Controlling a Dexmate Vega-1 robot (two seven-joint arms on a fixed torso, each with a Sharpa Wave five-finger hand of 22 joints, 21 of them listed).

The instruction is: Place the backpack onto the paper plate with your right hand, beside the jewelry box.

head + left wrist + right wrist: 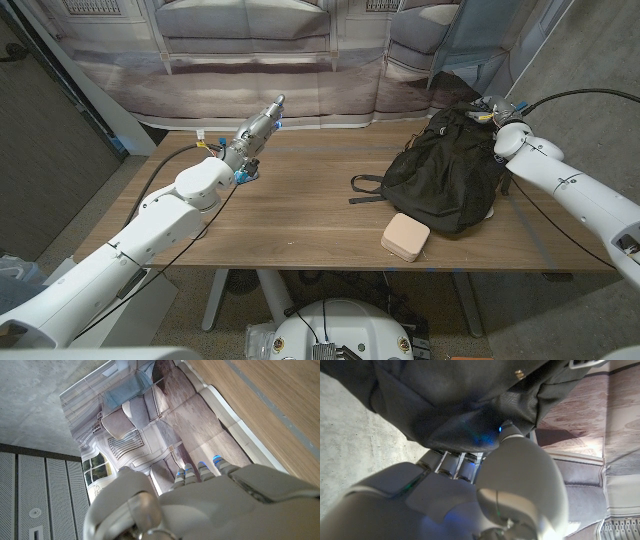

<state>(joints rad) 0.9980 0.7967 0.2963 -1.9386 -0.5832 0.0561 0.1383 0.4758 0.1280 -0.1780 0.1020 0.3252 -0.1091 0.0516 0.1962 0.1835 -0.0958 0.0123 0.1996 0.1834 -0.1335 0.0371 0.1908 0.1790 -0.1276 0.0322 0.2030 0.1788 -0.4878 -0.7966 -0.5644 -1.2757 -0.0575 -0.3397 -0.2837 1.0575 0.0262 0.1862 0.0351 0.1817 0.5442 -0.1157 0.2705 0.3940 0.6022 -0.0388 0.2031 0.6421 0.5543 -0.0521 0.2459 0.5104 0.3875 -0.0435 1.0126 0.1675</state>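
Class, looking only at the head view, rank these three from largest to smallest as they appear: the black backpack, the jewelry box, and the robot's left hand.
1. Backpack, by far the largest.
2. and 3. Jewelry box and left hand look close in size; the hand is raised nearer the camera, so I would not rank them.

The wooden table (300, 215) lies bare across its middle and left, giving a hand open passage there. On the right, the black backpack (445, 175) bulks large, its strap (365, 188) trailing leftward onto the wood. Just near of it sits the pink jewelry box (405, 237), close to the near edge (little gap between the two). The left hand (262, 125) hangs over the far-left area, and the right hand (490, 112) presses against the backpack's far side.
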